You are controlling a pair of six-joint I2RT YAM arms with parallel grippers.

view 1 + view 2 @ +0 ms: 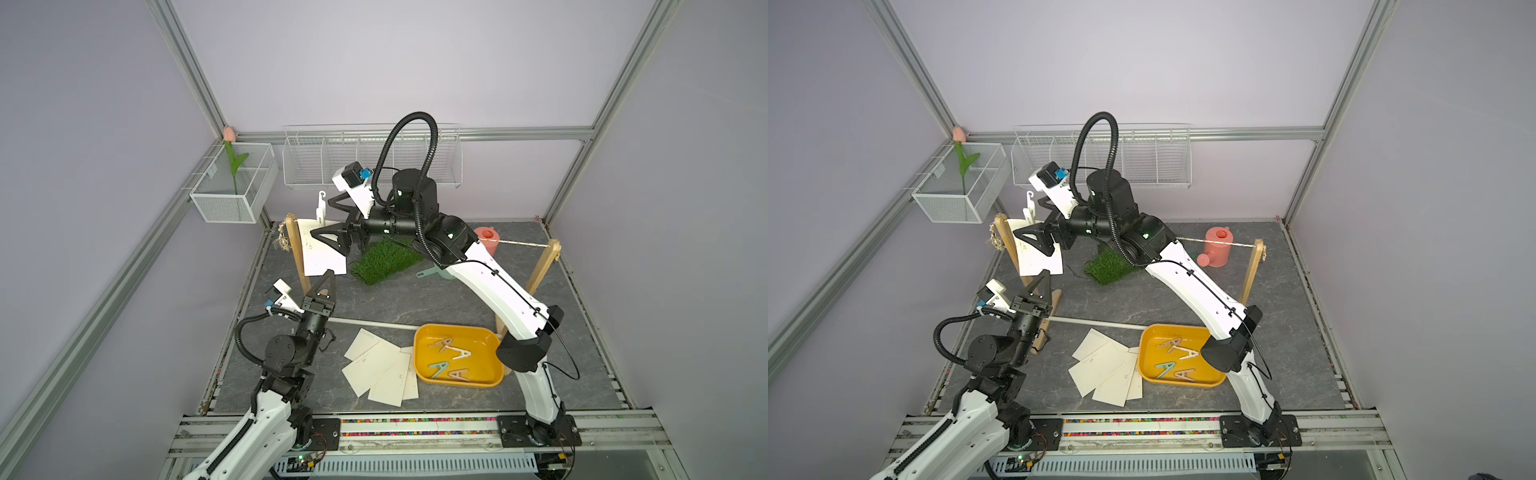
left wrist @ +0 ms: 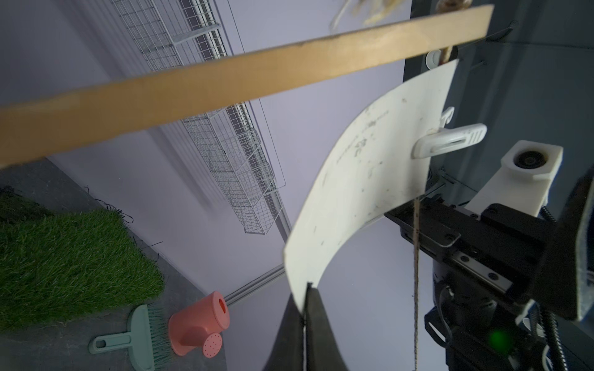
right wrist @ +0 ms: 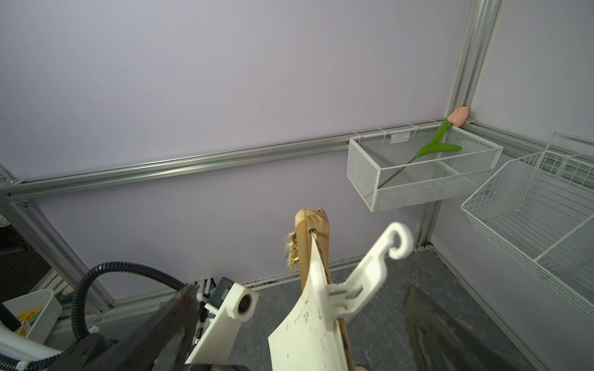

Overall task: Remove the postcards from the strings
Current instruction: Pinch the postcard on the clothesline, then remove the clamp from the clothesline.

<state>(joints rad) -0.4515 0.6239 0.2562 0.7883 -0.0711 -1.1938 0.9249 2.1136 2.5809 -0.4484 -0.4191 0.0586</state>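
Grey marbled surface: four cream-white paper postcards lie piled near, beside the yellow plastic tray. The fifth postcard hangs far left on the beige twine string, pegged by a white plastic clothespin. Left gripper jaws clamp its lower corner; right gripper jaws stand apart, flanking the clothespin.

Looking down from high at the front over the whole table in both top views; close under the hanging postcard from the left wrist; close beside it from the right.
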